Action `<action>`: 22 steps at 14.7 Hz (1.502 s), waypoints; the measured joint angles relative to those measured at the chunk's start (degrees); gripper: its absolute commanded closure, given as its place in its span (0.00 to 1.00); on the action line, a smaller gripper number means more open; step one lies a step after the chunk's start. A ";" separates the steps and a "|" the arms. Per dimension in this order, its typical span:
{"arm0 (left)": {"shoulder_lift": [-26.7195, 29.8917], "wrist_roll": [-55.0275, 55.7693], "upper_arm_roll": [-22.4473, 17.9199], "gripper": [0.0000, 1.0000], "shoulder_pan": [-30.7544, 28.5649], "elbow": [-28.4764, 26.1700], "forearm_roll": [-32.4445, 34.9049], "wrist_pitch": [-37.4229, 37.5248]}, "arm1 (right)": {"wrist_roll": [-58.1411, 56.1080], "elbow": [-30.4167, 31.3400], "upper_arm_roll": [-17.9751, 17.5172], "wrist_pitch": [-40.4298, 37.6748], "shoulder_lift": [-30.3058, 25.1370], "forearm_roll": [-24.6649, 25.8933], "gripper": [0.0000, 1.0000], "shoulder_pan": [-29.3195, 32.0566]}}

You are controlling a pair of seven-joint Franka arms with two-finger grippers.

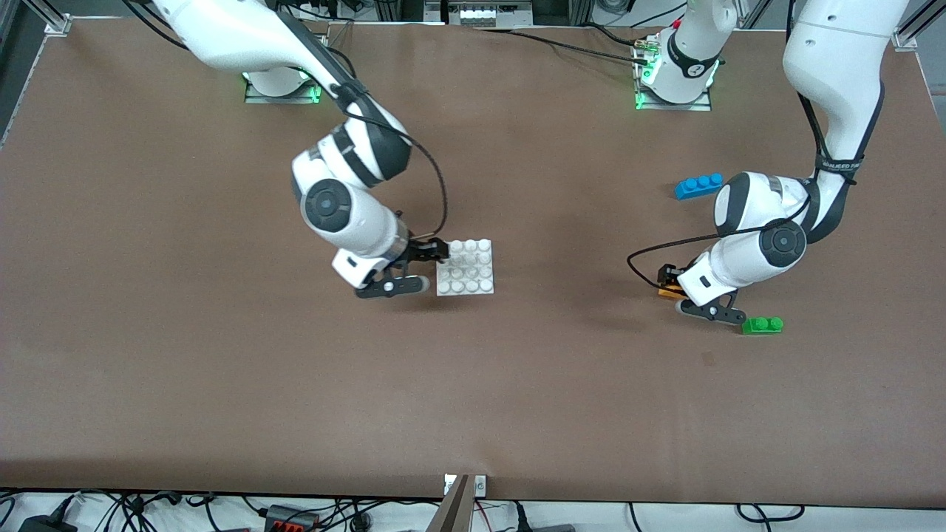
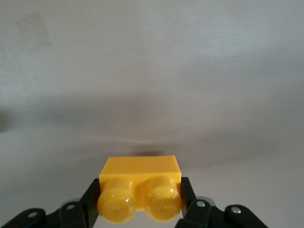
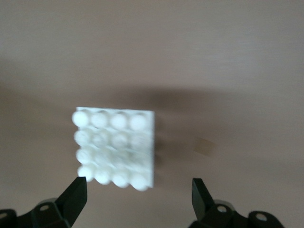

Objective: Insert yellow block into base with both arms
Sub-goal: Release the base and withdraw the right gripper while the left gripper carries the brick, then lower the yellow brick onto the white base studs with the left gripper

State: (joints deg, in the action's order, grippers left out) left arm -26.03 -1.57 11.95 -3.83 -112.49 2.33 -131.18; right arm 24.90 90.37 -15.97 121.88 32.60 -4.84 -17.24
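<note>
The yellow block (image 2: 140, 179) is clamped in the left claw (image 2: 140, 202), one finger on each short end, so its long axis runs from finger (image 2: 91, 199) to finger. In the left wrist view its two studs point toward the camera, which means the block sits upright in the grip. In the front view only an orange edge of it (image 1: 669, 292) shows under the left arm, just above the desk (image 1: 222, 384), near the green brick (image 1: 762, 325). The blue brick (image 1: 698, 185) lies farther from the front camera.

The base (image 1: 465, 267) lies flat on the desk near the middle, studs up, with nothing pressed onto it. The right claw (image 3: 138, 194) stands open at the edge of the base that faces the right arm's end. Its fingers (image 3: 76, 194) are spread wider than the plate and do not grip it.
</note>
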 measured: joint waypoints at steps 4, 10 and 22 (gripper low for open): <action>3.71 8.73 6.91 0.81 0.05 3.13 -0.05 8.33 | -0.67 -0.27 0.56 -14.06 -7.48 6.18 0.00 6.03; 2.71 30.40 19.25 0.84 3.33 7.03 -0.06 8.47 | -11.36 -0.28 0.89 -28.24 -17.41 7.97 0.00 16.64; -13.21 50.98 6.88 0.84 32.03 21.94 1.31 0.55 | -32.15 -0.29 1.08 -34.30 -24.90 7.98 0.00 31.51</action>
State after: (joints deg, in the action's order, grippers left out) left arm -39.24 49.41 18.83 28.20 -90.54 3.64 -130.62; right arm -7.26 90.08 -14.89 87.58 7.70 3.14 14.27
